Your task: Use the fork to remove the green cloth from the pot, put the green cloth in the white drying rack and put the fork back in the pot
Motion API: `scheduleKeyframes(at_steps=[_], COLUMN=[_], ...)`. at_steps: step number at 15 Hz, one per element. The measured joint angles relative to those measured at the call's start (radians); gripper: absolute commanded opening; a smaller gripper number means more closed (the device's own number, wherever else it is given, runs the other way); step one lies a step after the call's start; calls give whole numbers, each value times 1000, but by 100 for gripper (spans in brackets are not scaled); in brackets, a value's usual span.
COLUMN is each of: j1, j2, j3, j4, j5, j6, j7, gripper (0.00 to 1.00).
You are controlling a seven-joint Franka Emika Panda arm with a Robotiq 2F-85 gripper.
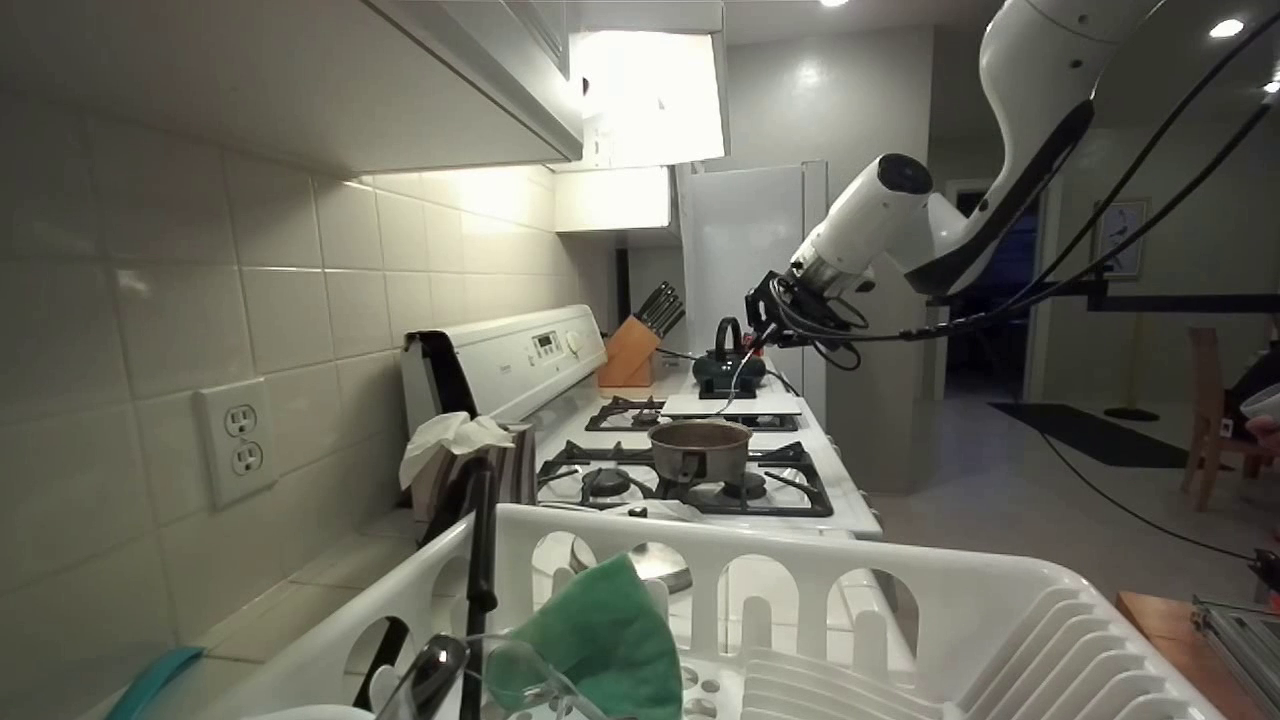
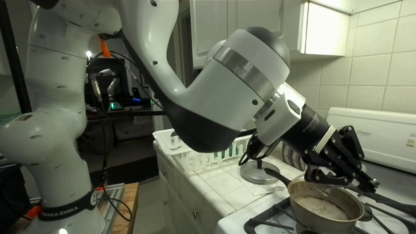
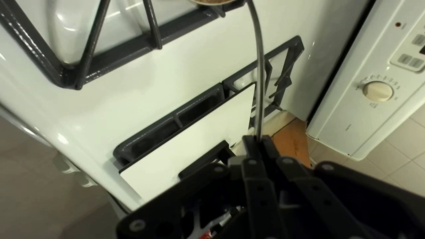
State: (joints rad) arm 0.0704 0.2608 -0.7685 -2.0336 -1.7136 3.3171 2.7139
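One pot (image 1: 725, 458) counted, recorded in both exterior views. In an exterior view, one green cloth (image 1: 610, 630) logged at bottom centre, one white drying rack (image 1: 1000, 590) across the lower frame. Same frame: one kettle (image 1: 715, 372) and one knife block (image 1: 625, 358) noted near centre, knives (image 1: 655, 299) too overlapped to be counted; one outlet plate (image 1: 217, 440) at left, two sockets (image 1: 241, 420) seen; one framed picture (image 1: 1125, 222) at right; three ceiling lights (image 1: 1226, 28) along the top right. In the wrist view, one gripper (image 3: 259, 142) recorded at lower centre, two fingers (image 3: 250, 146) counted; one fork (image 3: 260, 76) at upper centre; one white board (image 3: 196, 139) mid-frame; one dial (image 3: 378, 91) at right; two knobs (image 3: 66, 163) at lower left.
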Motion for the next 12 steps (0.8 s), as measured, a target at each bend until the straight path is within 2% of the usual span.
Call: scheduleKeyframes(at_steps=[1, 2, 3, 4, 6, 8, 10, 12], j1=[-45, -111, -141, -146, -193, -193, -233, -231], j2=[13, 22, 38, 57, 82, 118, 147, 181], j3=[38, 106, 132, 132, 189, 193, 255, 260], j4=[-1, -4, 1, 12, 22, 43, 51, 62], j5=[57, 140, 164, 165, 241, 242, 311, 311], j6=[14, 14, 27, 39, 43, 59, 59, 64], j7=[-43, -118, -135, -129, -191, -189, -254, -252], gripper=[1, 1, 1, 1, 1, 1, 1, 1])
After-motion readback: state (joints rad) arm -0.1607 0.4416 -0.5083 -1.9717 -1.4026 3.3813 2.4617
